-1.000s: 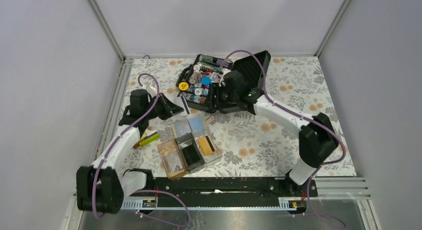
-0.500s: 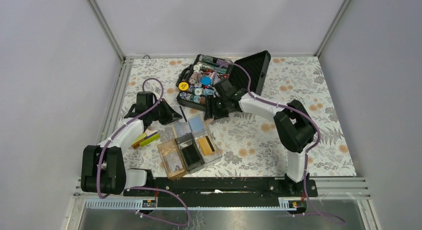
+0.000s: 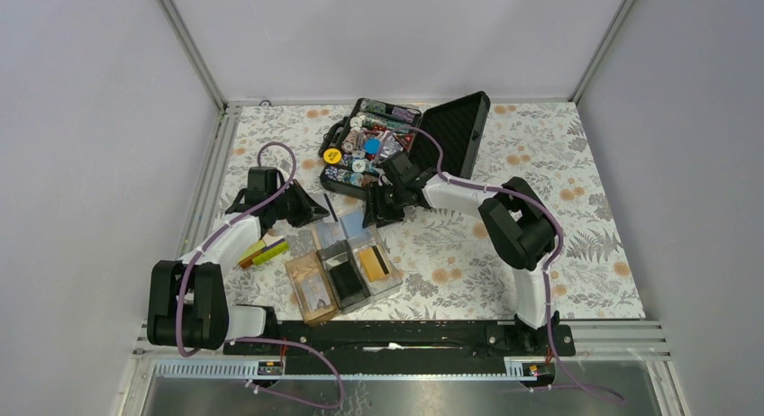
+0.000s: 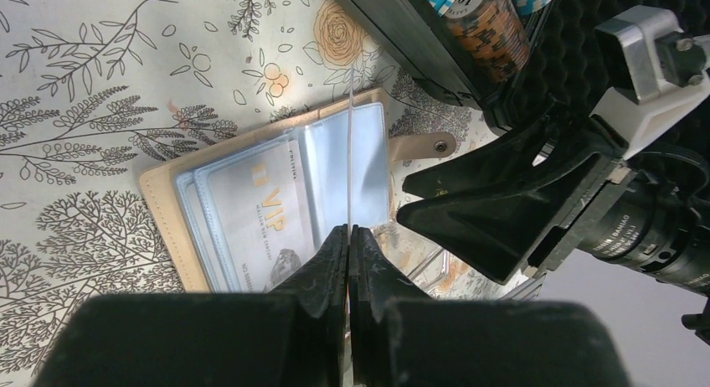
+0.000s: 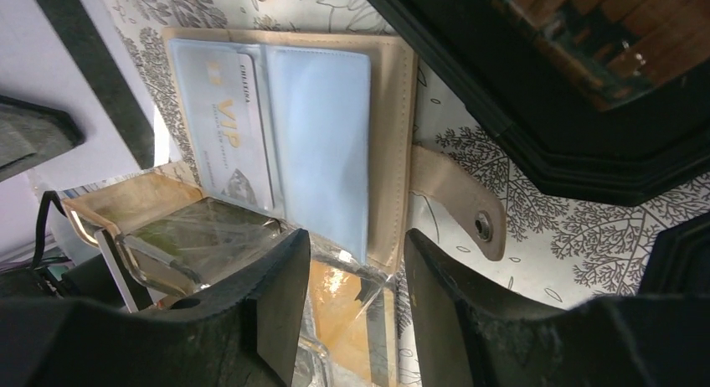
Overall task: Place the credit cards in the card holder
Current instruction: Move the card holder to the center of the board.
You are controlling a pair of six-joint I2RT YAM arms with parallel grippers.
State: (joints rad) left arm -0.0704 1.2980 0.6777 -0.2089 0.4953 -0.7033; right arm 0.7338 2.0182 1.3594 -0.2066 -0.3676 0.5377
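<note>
I am reading the job as barely begun. One gold-orange plastic card [image 3: 377, 263] is lying flat in an end compartment of the low, three-bay clear acrylic card holder [image 3: 295, 276], just under and behind the right pincer [image 5: 356, 240]. The middle bay holds a black card and the far end bay a pale printed one. I am holding the left pincer [image 4: 347, 232] pinched tight on a white plastic card with a black stripe, which is standing edge-on straight ahead of its tips above a matte beige wallet-style folder [image 4: 163, 207]. A pale glossy VIP card [image 4: 251, 219] is sitting in a pocket left of those tips. The right pincer is hanging with jaws apart, gripping nothing, with the folder's snap strap [image 5: 469, 211] just right of its fingers. Two thin strips [image 3: 264, 251], orange and yellow-green, are lying behind the left pincer; whether they are cards I cannot tell.
</note>
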